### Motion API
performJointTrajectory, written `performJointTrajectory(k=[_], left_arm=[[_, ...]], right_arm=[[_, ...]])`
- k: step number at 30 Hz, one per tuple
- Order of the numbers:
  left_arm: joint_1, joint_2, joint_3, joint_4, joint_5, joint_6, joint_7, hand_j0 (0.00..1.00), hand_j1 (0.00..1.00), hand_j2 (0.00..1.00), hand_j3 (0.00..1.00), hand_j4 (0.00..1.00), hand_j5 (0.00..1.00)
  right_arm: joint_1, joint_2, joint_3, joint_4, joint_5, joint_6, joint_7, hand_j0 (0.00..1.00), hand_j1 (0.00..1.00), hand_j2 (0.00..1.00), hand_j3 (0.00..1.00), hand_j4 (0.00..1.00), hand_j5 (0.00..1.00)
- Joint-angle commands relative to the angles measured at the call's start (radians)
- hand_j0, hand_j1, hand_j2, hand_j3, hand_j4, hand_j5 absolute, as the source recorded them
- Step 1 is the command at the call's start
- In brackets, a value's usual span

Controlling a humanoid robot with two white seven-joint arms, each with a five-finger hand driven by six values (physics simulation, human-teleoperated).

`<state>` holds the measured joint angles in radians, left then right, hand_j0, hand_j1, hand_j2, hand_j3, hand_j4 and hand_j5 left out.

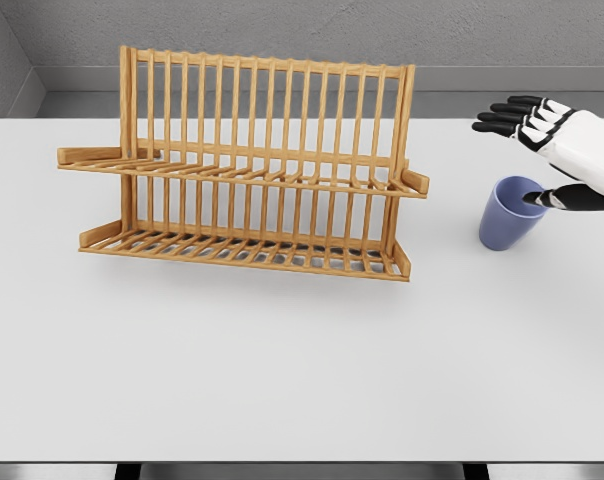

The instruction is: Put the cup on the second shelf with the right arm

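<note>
Hovering above blue cup (pixel 512 213), right hand (pixel 554 152) released; wooden rack (pixel 252 170) stands well left.

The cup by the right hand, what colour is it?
The cup is periwinkle blue, plain with no pattern; the head view shows it.

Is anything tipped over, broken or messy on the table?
No, nothing stands out. The wooden rack stands upright with both shelves bare. The blue cup stands upright on the white table, right of the rack. The right hand is at its rim, fingers spread.
</note>
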<state>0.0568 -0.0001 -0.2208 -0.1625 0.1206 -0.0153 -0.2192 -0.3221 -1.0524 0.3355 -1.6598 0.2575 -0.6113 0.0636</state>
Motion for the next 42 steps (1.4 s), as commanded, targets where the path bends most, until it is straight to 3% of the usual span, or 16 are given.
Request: performJointTrajectory(k=[1,2,3,6,7,8,9,11,12,13,17,23,29,42], left_arm=[[0.0,0.0,0.001,0.0,0.001,0.0,0.0,1.0,1.0,1.0,1.0,1.0,1.0],[0.0,0.0,0.0,0.0,0.001,0.0,0.0,1.0,1.0,1.0,1.0,1.0,1.0],[0.0,0.0,0.0,0.0,0.001,0.0,0.0,1.0,1.0,1.0,1.0,1.0,1.0],[0.0,0.0,0.0,0.0,0.001,0.0,0.0,1.0,1.0,1.0,1.0,1.0,1.0],[0.0,0.0,0.0,0.0,0.001,0.0,0.0,1.0,1.0,1.0,1.0,1.0,1.0],[0.0,0.0,0.001,0.0,0.001,0.0,0.0,1.0,1.0,1.0,1.0,1.0,1.0],[0.0,0.0,0.0,0.0,0.001,0.0,0.0,1.0,1.0,1.0,1.0,1.0,1.0],[0.0,0.0,0.0,0.0,0.001,0.0,0.0,1.0,1.0,1.0,1.0,1.0,1.0],[0.0,0.0,0.0,0.0,0.001,0.0,0.0,1.0,1.0,1.0,1.0,1.0,1.0],[0.0,0.0,0.001,0.0,0.001,0.0,0.0,1.0,1.0,1.0,1.0,1.0,1.0],[0.0,0.0,0.0,0.0,0.001,0.0,0.0,1.0,1.0,1.0,1.0,1.0,1.0],[0.0,0.0,0.0,0.0,0.001,0.0,0.0,1.0,1.0,1.0,1.0,1.0,1.0],[0.0,0.0,0.001,0.0,0.001,0.0,-0.002,1.0,1.0,1.0,1.0,1.0,1.0],[0.0,0.0,0.0,0.0,0.001,0.0,0.0,1.0,1.0,1.0,1.0,1.0,1.0]], right_arm=[[0.0,-0.006,-0.001,-0.001,-0.009,0.0,-0.001,1.0,1.0,1.0,1.0,1.0,1.0],[-0.003,-0.026,-0.007,-0.003,-0.009,0.0,-0.005,1.0,1.0,1.0,1.0,1.0,1.0],[-0.005,-0.104,-0.007,-0.003,-0.017,0.0,-0.011,1.0,1.0,1.0,1.0,1.0,1.0],[0.012,-0.147,-0.007,0.002,-0.017,0.0,0.016,1.0,1.0,1.0,1.0,1.0,1.0],[0.0,-0.14,-0.012,0.005,-0.014,0.0,0.169,1.0,1.0,1.0,1.0,1.0,1.0],[-0.002,-0.132,-0.088,0.006,-0.02,0.0,0.388,1.0,1.0,1.0,1.0,1.0,1.0],[-0.002,-0.104,-0.15,0.011,-0.021,0.0,0.537,1.0,1.0,1.0,1.0,1.0,1.0],[-0.003,-0.084,-0.199,0.035,-0.021,0.0,0.547,1.0,1.0,1.0,1.0,1.0,1.0],[-0.009,-0.074,-0.199,0.084,-0.021,0.0,0.547,1.0,1.0,1.0,1.0,1.0,1.0],[-0.052,-0.018,-0.185,0.129,-0.02,0.0,0.547,1.0,1.0,1.0,1.0,1.0,1.0],[-0.242,0.045,0.086,0.247,-0.015,0.0,0.547,1.0,1.0,1.0,1.0,1.0,1.0],[-0.264,0.048,0.117,0.282,-0.011,0.0,0.547,1.0,1.0,1.0,1.0,1.0,1.0],[-0.313,0.103,0.184,0.387,-0.004,0.0,0.547,1.0,1.0,1.0,1.0,1.0,1.0],[-0.353,0.152,0.241,0.419,-0.004,0.0,0.547,1.0,1.0,1.0,1.0,1.0,1.0]])
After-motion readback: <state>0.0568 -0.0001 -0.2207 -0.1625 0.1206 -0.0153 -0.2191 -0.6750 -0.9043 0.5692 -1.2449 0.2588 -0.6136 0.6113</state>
